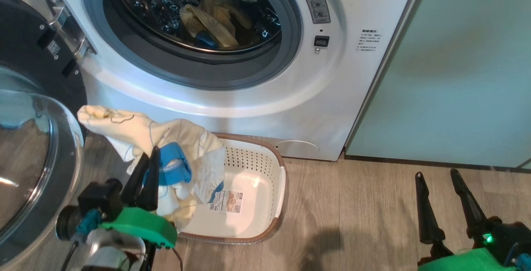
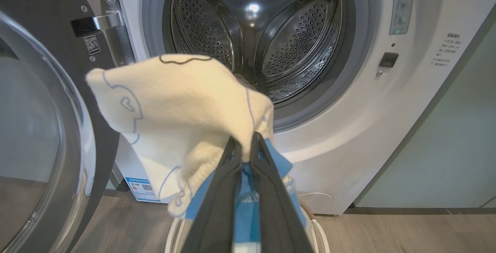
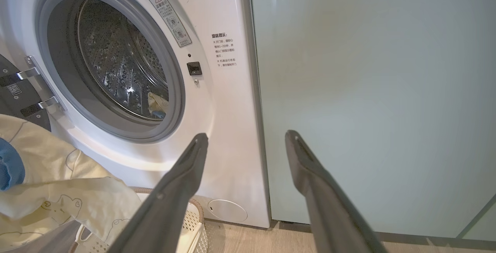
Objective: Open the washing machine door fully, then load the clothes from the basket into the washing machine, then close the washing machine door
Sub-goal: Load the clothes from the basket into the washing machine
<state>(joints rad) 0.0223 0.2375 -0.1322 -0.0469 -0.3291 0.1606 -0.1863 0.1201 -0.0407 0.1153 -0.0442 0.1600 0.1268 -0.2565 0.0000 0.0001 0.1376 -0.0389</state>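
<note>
Flanking washing machine (image 1: 257,109), open door (image 1: 37,146) (left), green cabinet (image 1: 456,76)

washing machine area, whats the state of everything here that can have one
washing machine door: open, swung out to the left
washing machine: drum exposed, pale garment lying inside
clothes: bundle pinched and held up over the basket
basket: upright on the floor, bottom label showing, left part hidden by the clothes
left gripper: shut on the clothes
right gripper: open, empty
</note>
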